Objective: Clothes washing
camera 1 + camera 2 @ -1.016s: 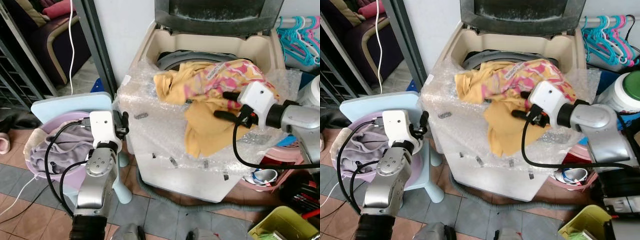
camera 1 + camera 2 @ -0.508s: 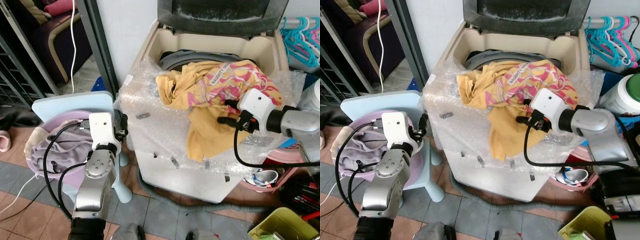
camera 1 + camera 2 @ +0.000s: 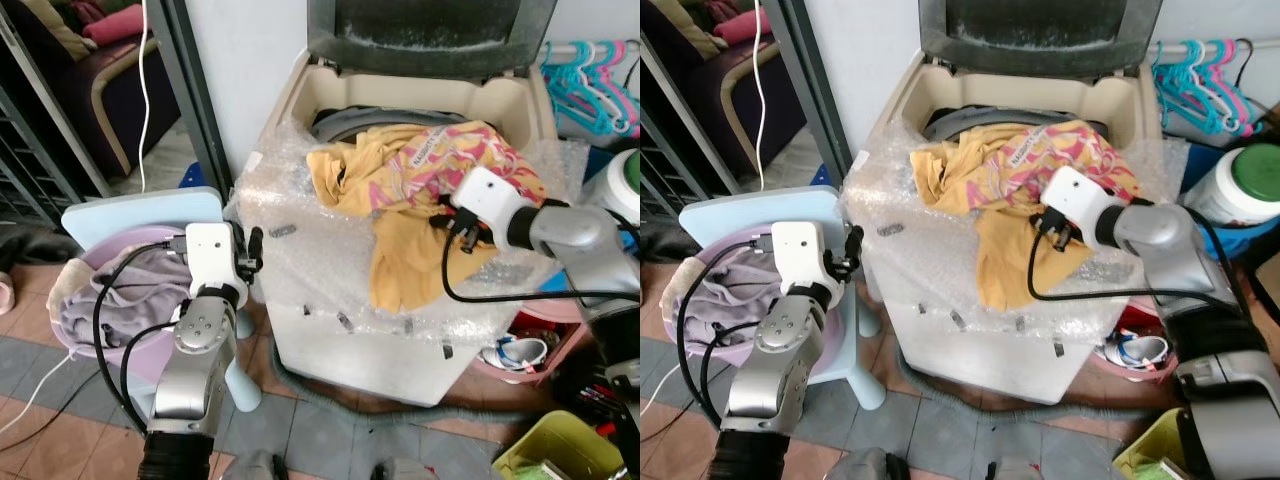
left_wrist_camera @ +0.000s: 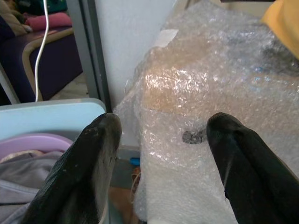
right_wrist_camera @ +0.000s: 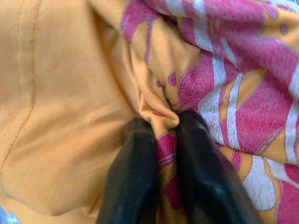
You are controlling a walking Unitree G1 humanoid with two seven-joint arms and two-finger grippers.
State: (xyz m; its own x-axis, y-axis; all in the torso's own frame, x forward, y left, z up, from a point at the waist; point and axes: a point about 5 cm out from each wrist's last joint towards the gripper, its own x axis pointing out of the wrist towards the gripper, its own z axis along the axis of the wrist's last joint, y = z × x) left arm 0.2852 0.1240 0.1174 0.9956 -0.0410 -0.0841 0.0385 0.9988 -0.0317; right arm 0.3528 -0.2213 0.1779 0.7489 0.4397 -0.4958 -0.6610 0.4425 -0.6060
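Note:
A yellow and pink patterned garment (image 3: 420,190) lies draped over the front rim of the open top-loading washing machine (image 3: 330,100), half hanging down its bubble-wrapped front. My right gripper (image 5: 161,140) is shut on a fold of this garment; in the eye views its white wrist (image 3: 487,195) sits against the cloth at the machine's right side. My left gripper (image 4: 161,135) is open, held beside the machine's left front corner, with nothing between its fingers (image 4: 96,149). A purple basin (image 3: 110,250) of grey clothes (image 3: 120,300) rests on a light blue stool below the left arm.
Bubble wrap (image 3: 310,260) covers the machine's top and front. A white jar with a green lid (image 3: 1240,185) stands to the right, with teal and pink hangers (image 3: 590,80) behind. A pink basin (image 3: 530,340) and a yellow-green bin (image 3: 560,450) sit on the tiled floor at right.
My right gripper has moved left and slightly down along the garment and closed on a fold, bunching the cloth. The left arm has stayed in place.

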